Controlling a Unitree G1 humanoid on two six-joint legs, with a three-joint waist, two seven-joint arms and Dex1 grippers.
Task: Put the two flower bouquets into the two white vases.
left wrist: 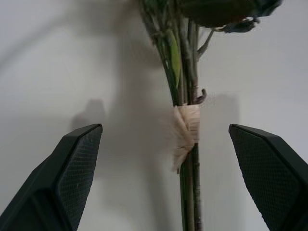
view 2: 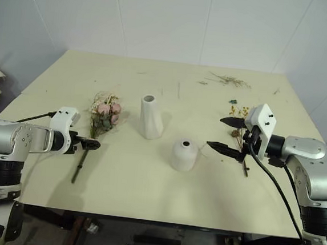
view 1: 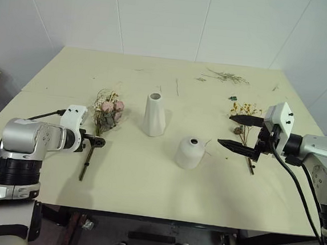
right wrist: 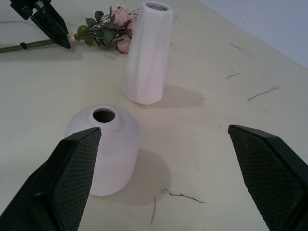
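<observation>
The left gripper (left wrist: 166,178) is spread fully wide and holds nothing; its fingers (left wrist: 72,168) are set on either side of the roses' (view 1: 108,109) stems, at the pale binding (left wrist: 185,137). The right gripper (view 1: 238,133) is likewise wide open and empty, held above the table (view 1: 146,184) over the yellow spray (view 1: 244,125), which lies flat beneath it. The roses lie on the table with their blossoms just beside the tall vase (view 1: 154,115); the round vase (view 1: 190,152) stands nearer, between the two bouquets, and both vases are empty.

A poor grasp is judged the main risk. If the jaws are closed too high above the table, the thin stems could be missed or only pinched at the edge, and the bunch could swing or slip when lifted. If the gripper is pressed too low, the stems could be pushed along the table instead of caught. The blossoms lie close enough to the tall vase that it could be nudged or tipped as the bunch is raised. The round vase's small hole leaves little room for a bundle of stems.
</observation>
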